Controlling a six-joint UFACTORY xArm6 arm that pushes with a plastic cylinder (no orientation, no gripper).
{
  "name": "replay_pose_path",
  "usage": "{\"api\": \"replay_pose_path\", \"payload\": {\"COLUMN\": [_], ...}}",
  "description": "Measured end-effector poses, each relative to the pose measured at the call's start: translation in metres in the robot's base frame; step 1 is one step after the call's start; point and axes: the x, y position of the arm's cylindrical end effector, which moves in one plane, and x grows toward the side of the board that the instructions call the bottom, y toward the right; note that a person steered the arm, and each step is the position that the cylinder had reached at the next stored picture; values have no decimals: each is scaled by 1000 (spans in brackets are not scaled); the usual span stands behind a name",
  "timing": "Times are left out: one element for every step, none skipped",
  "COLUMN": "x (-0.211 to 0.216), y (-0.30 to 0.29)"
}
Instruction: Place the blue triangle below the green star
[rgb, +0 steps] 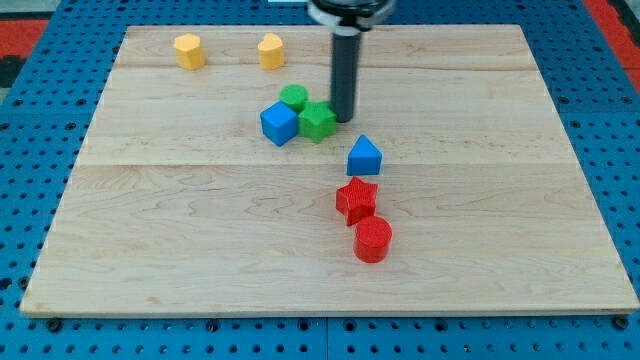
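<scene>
You are looking at a robotics lab bench. A pale wooden board (330, 270) lies on a blue perforated mounting plate (600, 120) with regular holes, the kind used for fixing test rigs. Small coloured plastic blocks (373, 240) sit on the board, beneath a dark rod (344, 70).

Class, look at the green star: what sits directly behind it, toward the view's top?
A round green block sits behind the green star, its lower part covered by the star. My tip stands at the star's right.
</scene>
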Motion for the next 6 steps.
{"api": "replay_pose_path", "payload": {"x": [16,65,87,55,69,94], "y": [40,99,83,15,8,-3]}}
